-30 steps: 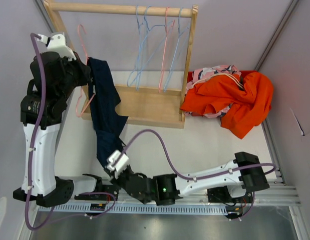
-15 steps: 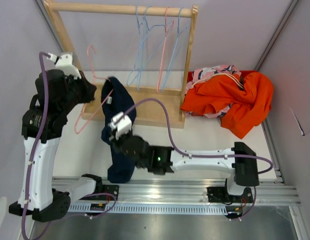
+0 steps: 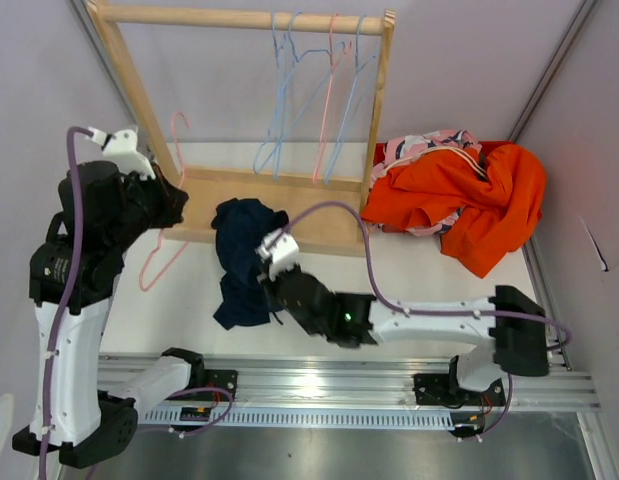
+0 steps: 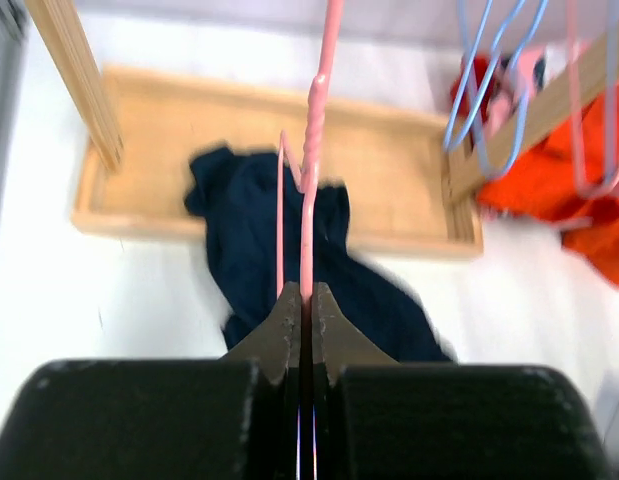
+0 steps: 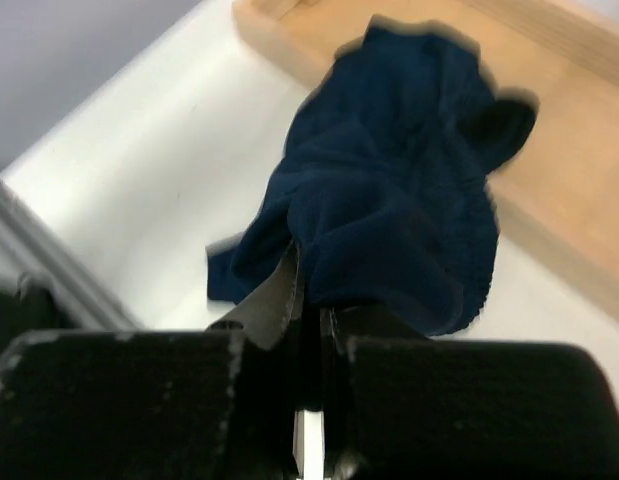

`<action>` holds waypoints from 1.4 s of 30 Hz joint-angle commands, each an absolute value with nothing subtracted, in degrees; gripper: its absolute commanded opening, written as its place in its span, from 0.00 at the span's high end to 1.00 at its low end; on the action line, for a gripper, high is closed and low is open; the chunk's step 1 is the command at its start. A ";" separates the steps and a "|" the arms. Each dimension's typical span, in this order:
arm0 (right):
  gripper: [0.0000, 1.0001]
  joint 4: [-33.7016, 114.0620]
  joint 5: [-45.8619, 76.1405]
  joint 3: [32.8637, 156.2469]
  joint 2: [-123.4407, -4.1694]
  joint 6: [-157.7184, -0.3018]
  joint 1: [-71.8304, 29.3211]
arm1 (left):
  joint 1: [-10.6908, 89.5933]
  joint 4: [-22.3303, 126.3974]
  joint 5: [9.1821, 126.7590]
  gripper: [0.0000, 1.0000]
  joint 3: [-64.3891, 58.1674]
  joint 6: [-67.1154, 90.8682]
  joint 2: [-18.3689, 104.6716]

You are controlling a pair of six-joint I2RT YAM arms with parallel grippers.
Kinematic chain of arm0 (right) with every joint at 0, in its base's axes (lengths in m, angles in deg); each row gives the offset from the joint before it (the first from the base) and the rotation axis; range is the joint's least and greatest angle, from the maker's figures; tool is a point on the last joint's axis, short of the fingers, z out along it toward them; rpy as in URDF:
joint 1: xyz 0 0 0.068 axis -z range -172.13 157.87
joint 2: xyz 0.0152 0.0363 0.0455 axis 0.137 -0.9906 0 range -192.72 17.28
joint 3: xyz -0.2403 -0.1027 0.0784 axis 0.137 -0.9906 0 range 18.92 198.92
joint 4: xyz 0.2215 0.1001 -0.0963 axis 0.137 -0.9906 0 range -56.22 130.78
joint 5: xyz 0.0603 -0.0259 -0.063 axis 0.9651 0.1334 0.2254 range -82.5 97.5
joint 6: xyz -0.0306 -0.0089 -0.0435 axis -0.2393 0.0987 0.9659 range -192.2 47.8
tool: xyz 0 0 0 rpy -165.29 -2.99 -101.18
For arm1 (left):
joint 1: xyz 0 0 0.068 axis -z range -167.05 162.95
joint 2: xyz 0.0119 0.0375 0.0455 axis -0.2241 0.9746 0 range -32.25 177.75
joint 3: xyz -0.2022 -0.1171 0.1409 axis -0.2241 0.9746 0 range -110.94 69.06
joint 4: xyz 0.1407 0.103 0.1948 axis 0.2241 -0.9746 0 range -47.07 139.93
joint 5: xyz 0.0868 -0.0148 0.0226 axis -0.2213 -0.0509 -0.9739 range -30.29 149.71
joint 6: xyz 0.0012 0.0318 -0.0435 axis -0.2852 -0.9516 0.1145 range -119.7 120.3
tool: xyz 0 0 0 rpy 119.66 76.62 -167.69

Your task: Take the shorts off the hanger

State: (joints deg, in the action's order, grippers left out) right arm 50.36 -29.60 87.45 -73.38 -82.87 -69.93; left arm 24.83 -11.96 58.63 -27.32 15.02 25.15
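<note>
Right gripper (image 5: 307, 295) clamps navy shorts (image 5: 389, 170), freed, beside wooden rack (image 3: 229, 186); left gripper (image 4: 301, 305) pinches pink hanger (image 4: 311, 150). I release next.

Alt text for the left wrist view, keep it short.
Left tool shut on a pink hanger that runs straight away from the camera. Below it, navy shorts hang from the right gripper in front of the wooden rack base and white table. Blue hangers and orange shorts are at right.
</note>
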 commanded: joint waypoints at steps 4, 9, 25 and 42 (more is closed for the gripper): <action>1.00 47.92 -43.73 70.09 -52.81 -95.48 -83.59 | 24.90 -1.41 58.47 1.00 -41.23 14.62 34.53; 1.00 38.16 -53.93 64.10 -45.22 -101.80 -90.12 | 25.08 2.02 63.04 1.00 -55.45 16.38 46.90; 1.00 34.16 -66.15 67.34 -28.08 -85.24 -91.98 | 26.13 12.13 61.03 1.00 -69.55 16.20 70.66; 1.00 31.29 -12.04 127.61 -58.64 -73.58 -6.35 | 25.79 17.59 59.97 0.80 -51.00 13.92 61.35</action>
